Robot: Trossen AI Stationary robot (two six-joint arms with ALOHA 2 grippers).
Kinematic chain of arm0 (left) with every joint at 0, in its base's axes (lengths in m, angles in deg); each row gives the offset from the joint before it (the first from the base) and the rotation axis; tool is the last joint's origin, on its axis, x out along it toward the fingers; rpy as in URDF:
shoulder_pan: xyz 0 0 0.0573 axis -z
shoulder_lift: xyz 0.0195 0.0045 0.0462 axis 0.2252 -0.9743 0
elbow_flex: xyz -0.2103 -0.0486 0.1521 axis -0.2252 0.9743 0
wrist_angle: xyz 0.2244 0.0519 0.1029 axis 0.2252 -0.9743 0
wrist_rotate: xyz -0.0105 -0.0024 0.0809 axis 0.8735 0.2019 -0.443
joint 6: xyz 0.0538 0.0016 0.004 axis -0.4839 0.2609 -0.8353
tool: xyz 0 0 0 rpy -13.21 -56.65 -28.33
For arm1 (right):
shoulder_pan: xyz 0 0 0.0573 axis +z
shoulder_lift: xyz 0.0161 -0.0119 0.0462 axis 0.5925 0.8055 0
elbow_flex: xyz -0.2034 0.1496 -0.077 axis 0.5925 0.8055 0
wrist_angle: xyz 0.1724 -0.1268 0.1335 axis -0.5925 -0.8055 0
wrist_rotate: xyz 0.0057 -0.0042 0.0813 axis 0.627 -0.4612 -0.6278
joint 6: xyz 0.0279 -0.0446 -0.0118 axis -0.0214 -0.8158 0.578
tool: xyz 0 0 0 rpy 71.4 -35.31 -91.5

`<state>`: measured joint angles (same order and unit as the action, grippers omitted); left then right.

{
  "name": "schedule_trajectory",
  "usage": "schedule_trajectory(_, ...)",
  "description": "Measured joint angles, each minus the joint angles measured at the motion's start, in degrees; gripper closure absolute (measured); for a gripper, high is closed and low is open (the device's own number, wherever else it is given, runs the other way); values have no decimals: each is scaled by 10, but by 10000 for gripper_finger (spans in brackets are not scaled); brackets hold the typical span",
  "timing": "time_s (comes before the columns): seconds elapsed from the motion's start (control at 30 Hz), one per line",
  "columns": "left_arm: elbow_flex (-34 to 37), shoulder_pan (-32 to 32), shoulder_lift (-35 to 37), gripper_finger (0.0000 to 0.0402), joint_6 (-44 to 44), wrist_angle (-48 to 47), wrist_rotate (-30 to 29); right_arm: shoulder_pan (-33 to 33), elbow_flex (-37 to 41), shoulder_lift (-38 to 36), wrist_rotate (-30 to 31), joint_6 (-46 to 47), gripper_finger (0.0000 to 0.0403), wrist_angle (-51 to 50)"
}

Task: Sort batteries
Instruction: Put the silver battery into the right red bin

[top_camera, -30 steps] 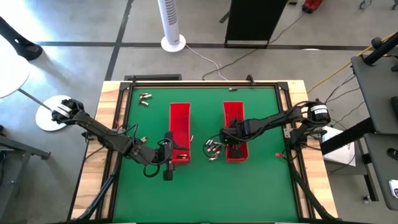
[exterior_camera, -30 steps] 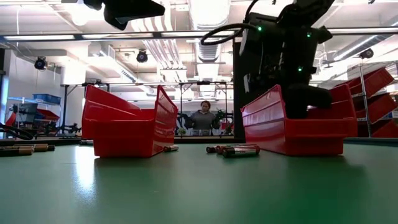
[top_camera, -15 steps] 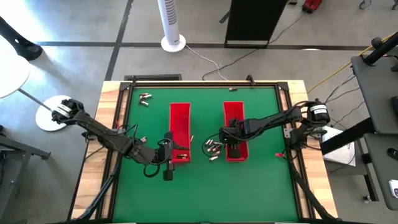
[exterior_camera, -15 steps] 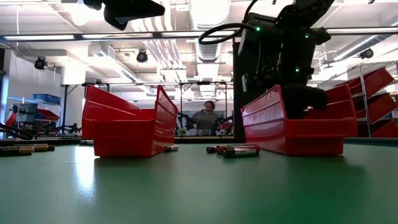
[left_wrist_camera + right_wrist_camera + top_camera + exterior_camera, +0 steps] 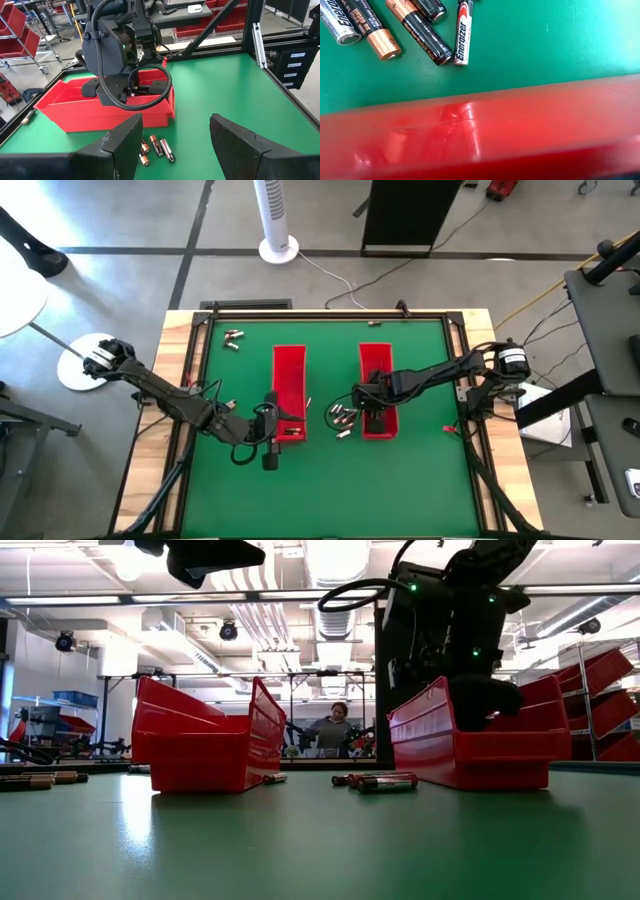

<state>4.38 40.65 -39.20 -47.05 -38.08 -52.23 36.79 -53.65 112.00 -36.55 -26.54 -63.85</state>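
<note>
Red trays stand side by side on the green table point(image 5: 420, 470): from above, the left tray point(image 5: 289, 392) and the right tray point(image 5: 376, 392), with a loose cluster of batteries point(image 5: 342, 418) between them and a few more point(image 5: 233, 337) near the far left corner. The right gripper point(image 5: 372, 420) dips into the right tray; the left gripper point(image 5: 270, 458) waits above the left tray.

At table height, batteries point(image 5: 375, 780) lie just beside the right tray point(image 5: 470, 745).

The left wrist camera shows its own fingers point(image 5: 125, 145) spread wide, empty.

The right wrist camera sees the tray wall and batteries point(image 5: 420, 22) beyond; its jaws seem nearly closed, on what I cannot tell.

Most sorting looks undone.
</note>
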Motion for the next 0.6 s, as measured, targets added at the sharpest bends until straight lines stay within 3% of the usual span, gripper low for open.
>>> schedule_trajectory(0.47, 0, 0, 0, 192, -1, 5, 0, 0, 0, 0, 0, 3, 343, 0)
schedule_trajectory(0.6, 0, -3, -12, 192, -17, 66, -1, 0, 0, 0, 0, 2, 344, 0)
